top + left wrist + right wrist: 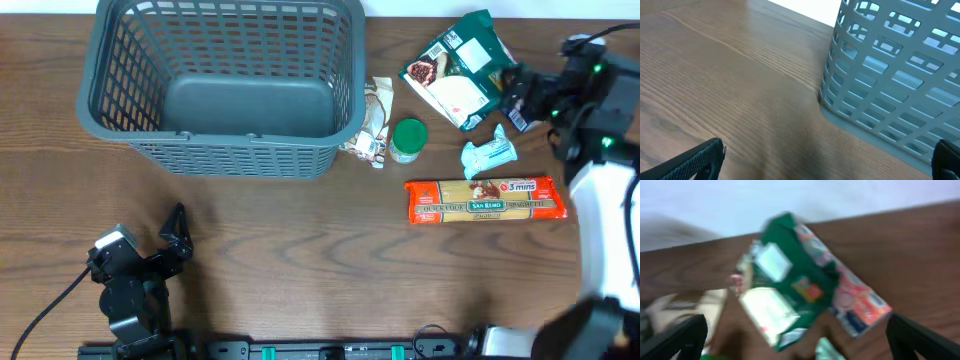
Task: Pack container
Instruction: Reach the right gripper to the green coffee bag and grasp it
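Basket (230,155): big dark grey plastic, rectangular, lattice-grid walls, solid flat bottom, rolled rim. Sits upright at the far left of the table (320,270), open side up, long side facing the arms. The left wrist view shows one rounded corner (890,75) up close; the wall is rows of rectangular slots and the base is flat on the wood.

Table: dark brown wood grain.

Right arm: reaches in from the right edge, with the right gripper (512,92) at the far right of the table. It's just beside the lower right edge of the green bag (458,70); can't tell whether it touches. In the wrist view the fingers sit spread at the two bottom corners, jaws wide apart, nothing between them (797,342). The bag (800,285) is ahead of them, blurred.

Left arm: near left corner, with the left gripper (178,232) pointing toward the basket, well short of it. Jaws are apart too, with only bare wood between the tips (825,160).

Spaghetti pack (485,200): orange, long, lying flat right of centre, parallel to the table edge.

Green bag: lies tilted on the far right, label side up.

White and brown packet (375,120): against the basket's right wall.

Light blue wrapper (488,155): crumpled, between the bag and the spaghetti.

Jar with green lid (408,140): upright, just right of the white packet.
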Motion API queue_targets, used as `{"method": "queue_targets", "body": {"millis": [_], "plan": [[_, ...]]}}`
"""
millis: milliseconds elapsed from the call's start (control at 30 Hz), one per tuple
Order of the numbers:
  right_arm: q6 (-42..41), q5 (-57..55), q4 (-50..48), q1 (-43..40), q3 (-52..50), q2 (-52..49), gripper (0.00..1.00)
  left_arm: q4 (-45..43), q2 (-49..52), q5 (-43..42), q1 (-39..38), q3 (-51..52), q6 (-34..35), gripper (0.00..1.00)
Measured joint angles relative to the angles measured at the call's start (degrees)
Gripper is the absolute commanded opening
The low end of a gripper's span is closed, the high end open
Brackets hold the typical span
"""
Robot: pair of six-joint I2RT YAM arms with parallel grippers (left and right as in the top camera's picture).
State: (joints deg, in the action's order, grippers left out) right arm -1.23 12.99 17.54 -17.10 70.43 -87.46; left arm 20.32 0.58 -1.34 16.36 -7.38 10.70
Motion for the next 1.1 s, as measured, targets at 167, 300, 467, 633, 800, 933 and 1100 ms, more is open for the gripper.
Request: {"method": "queue_targets", "body": {"millis": [167, 300, 467, 633, 800, 933, 1100], "plan": [[1.09, 2.34, -5.55, -1.53, 2.60, -8.94, 0.99, 0.02, 0.00, 0.00, 0.00, 0.00, 0.02, 0.99], [1.62, 5.33, -10.38, -1.70, 4.98, -15.19, 0.99, 0.02, 0.00, 0.00, 0.00, 0.00, 0.00, 0.99], [1.75, 7.45, -12.94, -1.95, 8.02, -23.10, 0.99, 0.02, 0.00, 0.00, 0.00, 0.00, 0.00, 0.99], [1.75, 10.95, -14.58, -2.25, 11.02, -30.99, 0.99, 0.02, 0.00, 0.00, 0.00, 0.00, 0.00, 0.98], [1.66, 14.58, -15.10, -2.27, 13.33, -35.95, 0.97, 0.00, 0.00, 0.00, 0.00, 0.00, 0.00, 0.99], [1.36, 16.55, -15.32, -2.27, 13.62, -36.33, 0.70, 0.00, 0.00, 0.00, 0.00, 0.00, 0.00, 0.99], [1.11, 18.38, -15.17, -2.12, 13.79, -36.44, 0.20, 0.00, 0.00, 0.00, 0.00, 0.00, 0.00, 0.99]]}}
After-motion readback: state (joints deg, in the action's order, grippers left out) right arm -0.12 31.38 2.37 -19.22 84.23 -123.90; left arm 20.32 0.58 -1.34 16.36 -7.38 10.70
